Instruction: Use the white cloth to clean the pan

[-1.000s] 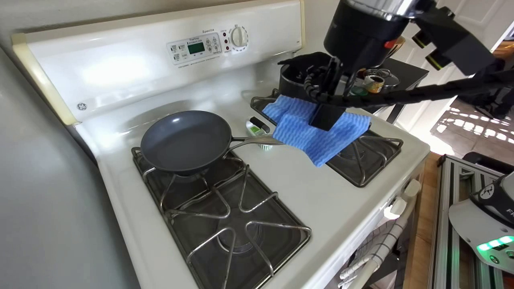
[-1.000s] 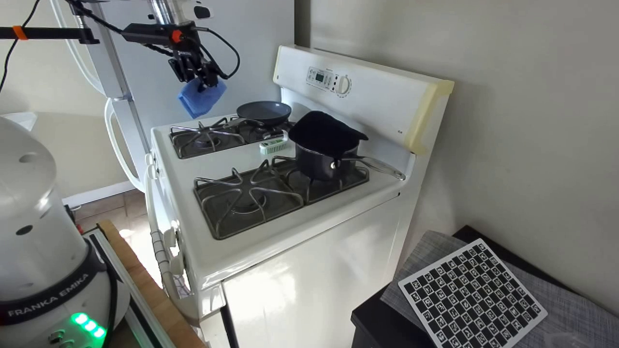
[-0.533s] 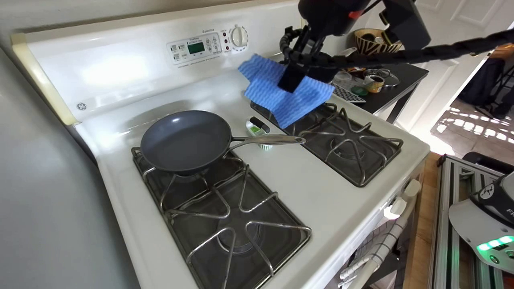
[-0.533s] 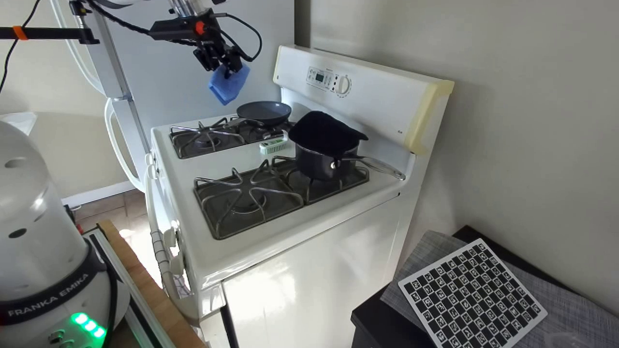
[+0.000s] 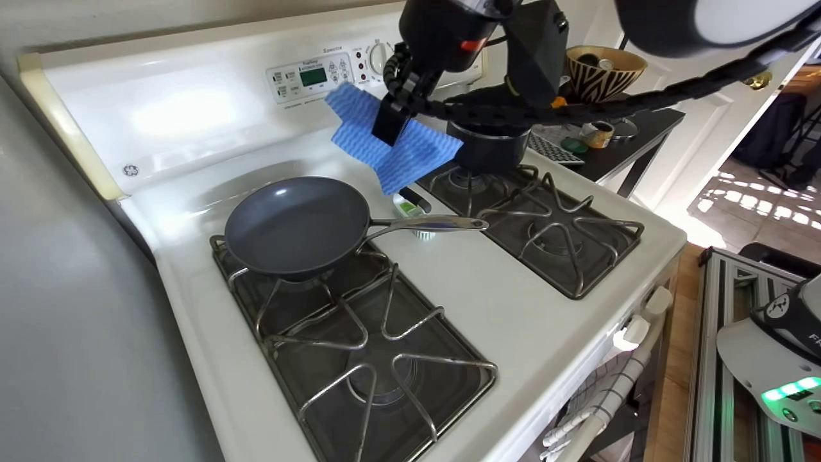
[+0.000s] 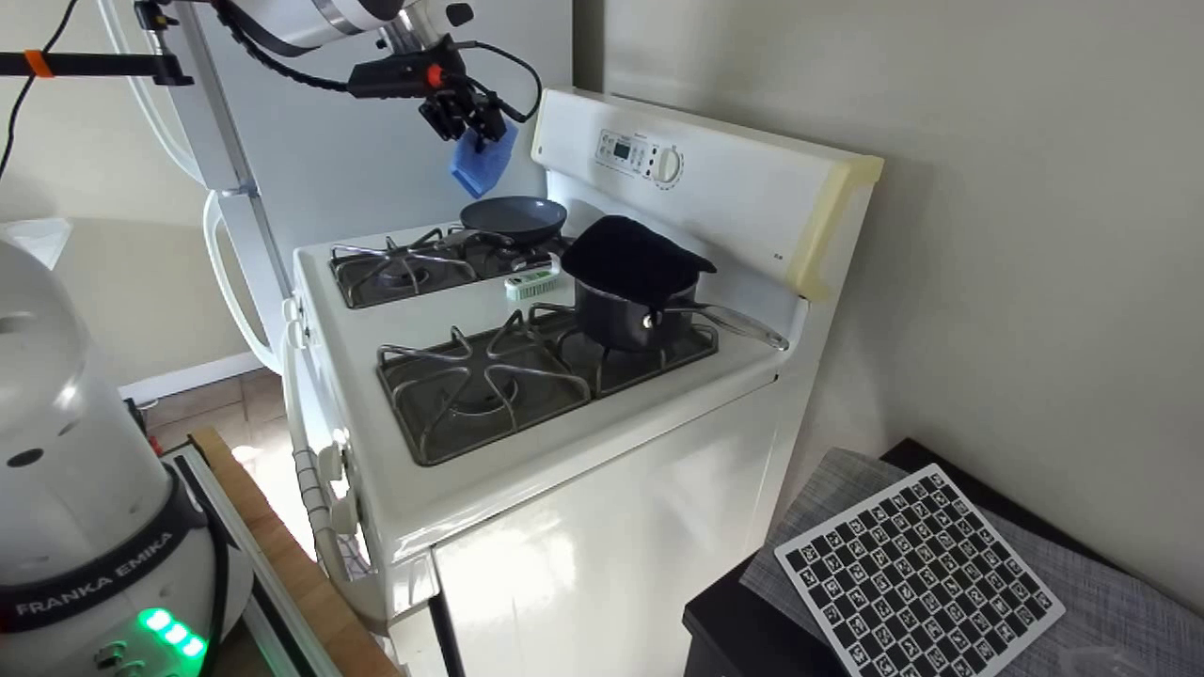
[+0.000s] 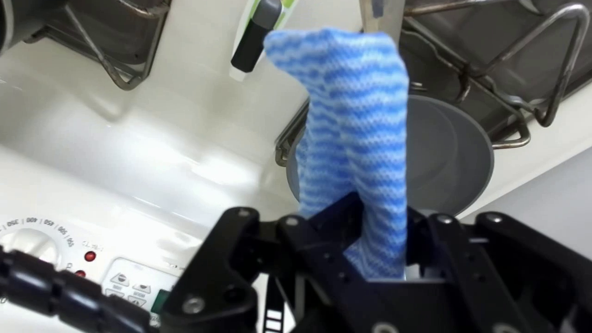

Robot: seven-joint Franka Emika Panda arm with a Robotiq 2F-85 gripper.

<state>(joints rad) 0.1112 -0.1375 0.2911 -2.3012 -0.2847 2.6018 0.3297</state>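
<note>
The white cloth [image 5: 414, 157] is a blue striped folded cloth; it also shows in an exterior view [image 6: 483, 171] and in the wrist view [image 7: 365, 111]. My gripper [image 5: 389, 130] is shut on it and holds it in the air, with its ends hanging down on both sides of the fingers. In the wrist view the cloth stands pinched between the fingers [image 7: 381, 217]. The pan [image 5: 298, 224] sits on the back burner and shows in both exterior views [image 6: 517, 221]. The wrist view shows the pan [image 7: 448, 152] beyond the cloth, partly hidden by it. The cloth is apart from the pan.
A black pot [image 5: 490, 151] with a dark cloth on top stands on another back burner, also in an exterior view [image 6: 616, 315]. A green-white brush [image 6: 531, 284] lies between the burners, near the pan handle [image 5: 442, 222]. The stove's back panel [image 5: 192, 109] rises behind.
My gripper has carried the cloth across the stove from the pot side toward the pan, first rising. The pan, pot and brush have not moved.
</note>
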